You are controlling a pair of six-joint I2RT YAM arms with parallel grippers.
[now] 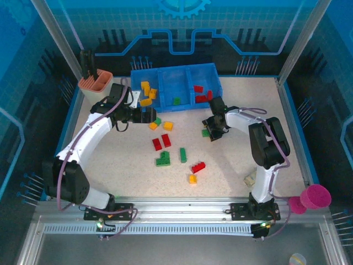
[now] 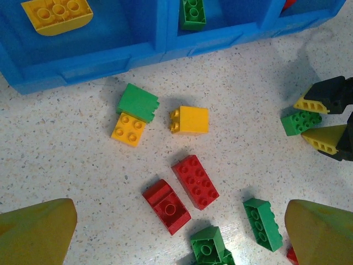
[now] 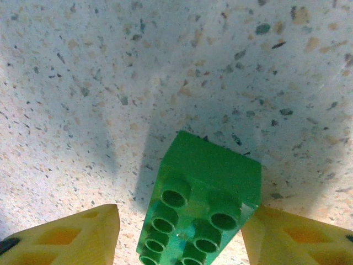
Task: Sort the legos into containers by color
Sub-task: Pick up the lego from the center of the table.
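Right wrist: green brick point(image 3: 212, 165) shows its studs, long axis running between my fingers; right gripper point(image 3: 179, 218) straddles it, jaws apart, unclamped.

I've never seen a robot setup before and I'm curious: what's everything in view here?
Tray: one, blue, far side of the table.
Sorted yellow bricks: about four, left compartment.
Sorted green brick: one, middle compartment.
Sorted red bricks: a few, right compartment.
Loose red bricks: three, mid-table.
Loose green bricks: about four, mid-table.
Loose yellow bricks: three, mid-table.
Holder: one, beige with orange top, far left corner.
Cup: one, pink, beyond the near right corner.
Left gripper: one, black with yellow fingers, open, before the tray.
Right gripper: one, same colours, jaws astride a loose green brick.
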